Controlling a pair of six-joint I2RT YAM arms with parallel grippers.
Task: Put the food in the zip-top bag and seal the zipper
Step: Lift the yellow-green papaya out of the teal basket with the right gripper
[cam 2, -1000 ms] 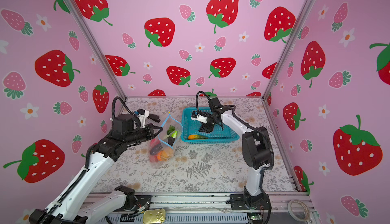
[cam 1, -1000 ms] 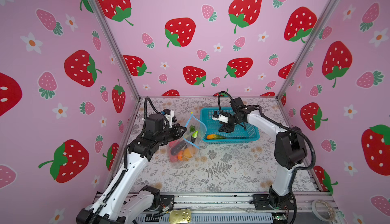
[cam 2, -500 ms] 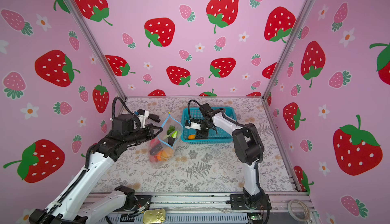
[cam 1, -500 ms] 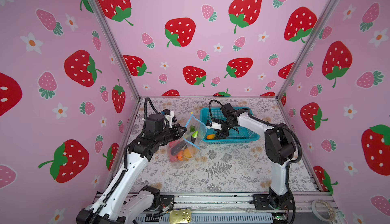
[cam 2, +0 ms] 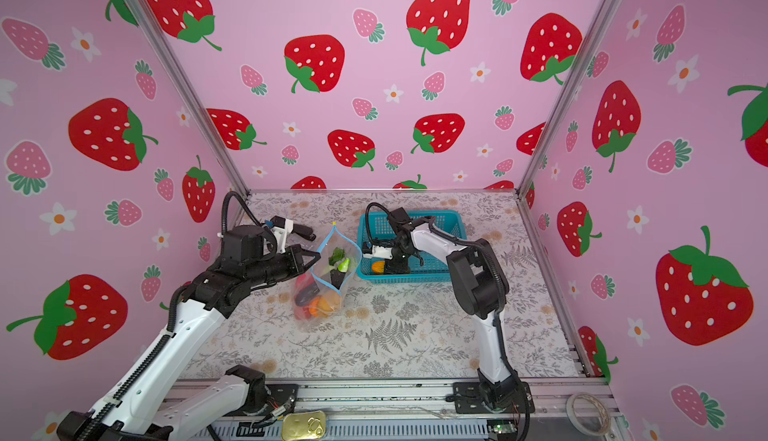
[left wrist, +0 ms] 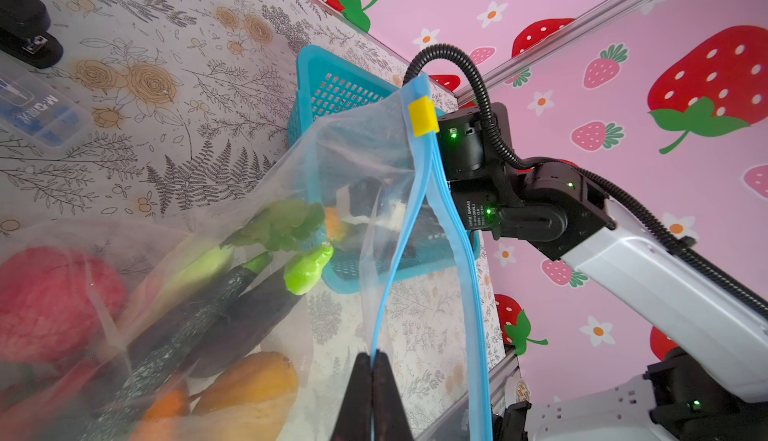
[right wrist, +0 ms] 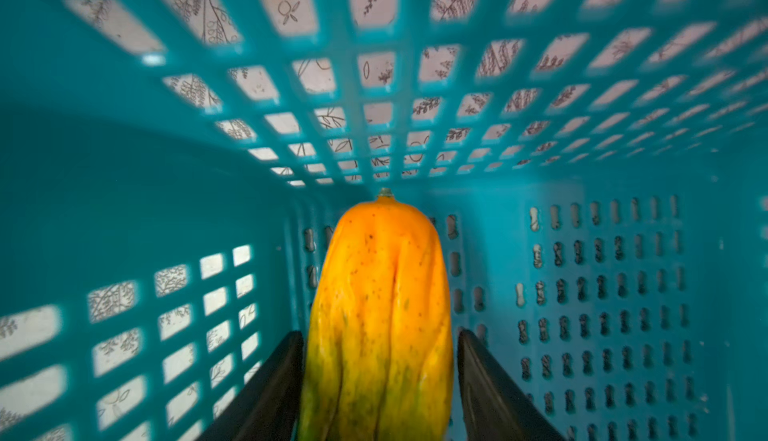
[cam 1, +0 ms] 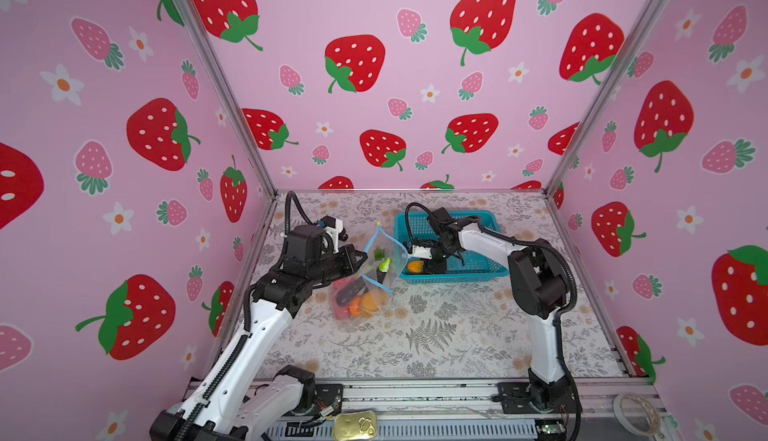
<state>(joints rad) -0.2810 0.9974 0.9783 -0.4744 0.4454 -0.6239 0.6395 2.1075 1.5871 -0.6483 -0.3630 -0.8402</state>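
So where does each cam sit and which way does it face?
Top views: high behind the arm bases, looking down at the table; left arm and right arm show.
Left wrist: behind the left claw, facing the zipper of the bag; right arm beyond.
Right wrist: inside the basket, right claw flanking the orange fruit.
Shared: basket, in every view.

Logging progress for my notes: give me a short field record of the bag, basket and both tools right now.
Bag: mouth open, several toy foods inside
Left tool: shut on the bag's blue strip
Right tool: open, in the basket, straddling the orange-yellow fruit
Slider: yellow, at the strip's end, bag unsealed
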